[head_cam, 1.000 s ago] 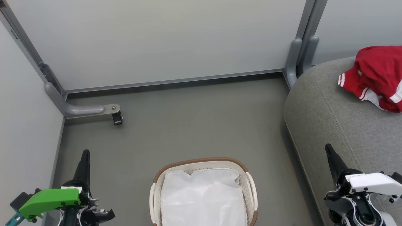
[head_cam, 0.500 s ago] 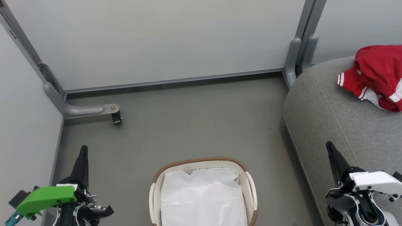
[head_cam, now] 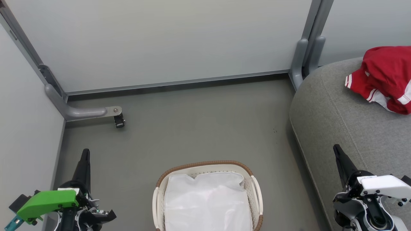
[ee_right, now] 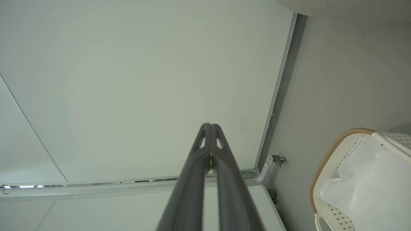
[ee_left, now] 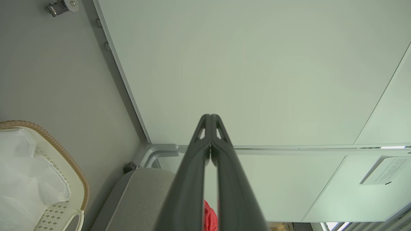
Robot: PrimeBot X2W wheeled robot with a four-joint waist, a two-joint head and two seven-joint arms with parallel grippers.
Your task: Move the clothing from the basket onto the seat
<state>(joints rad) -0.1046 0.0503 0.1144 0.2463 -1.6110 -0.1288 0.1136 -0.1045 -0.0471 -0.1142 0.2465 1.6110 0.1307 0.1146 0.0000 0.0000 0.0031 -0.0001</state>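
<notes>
Red clothing (head_cam: 383,77) is on the seat (head_cam: 337,122); it lies bunched at the far right of the head view, cut by the frame edge; a white striped cuff hangs off its left side, touching the grey fabric.

Basket (head_cam: 205,164) sits on the floor (head_cam: 199,128) at bottom centre, between the two grippers; a white liner cloth (head_cam: 207,205) covers its inside; the brown rim is visible round the far edge; a strip of floor separates the basket from the seat, so they are not touching.

Left gripper (head_cam: 85,153) is at lower left, over the floor beside the left wall panel (head_cam: 29,134); its fingers are pressed together with nothing between them; the left wrist view shows the tips meeting.

Right gripper (head_cam: 336,148) is at lower right, over the seat's near edge; its fingers are likewise together and empty; the right wrist view shows the tips meeting, with the basket off to that view's lower right.

Both grippers are well apart from the clothing.

A caster (head_cam: 119,121) stands on the floor near the back left corner, well apart from the basket.
</notes>
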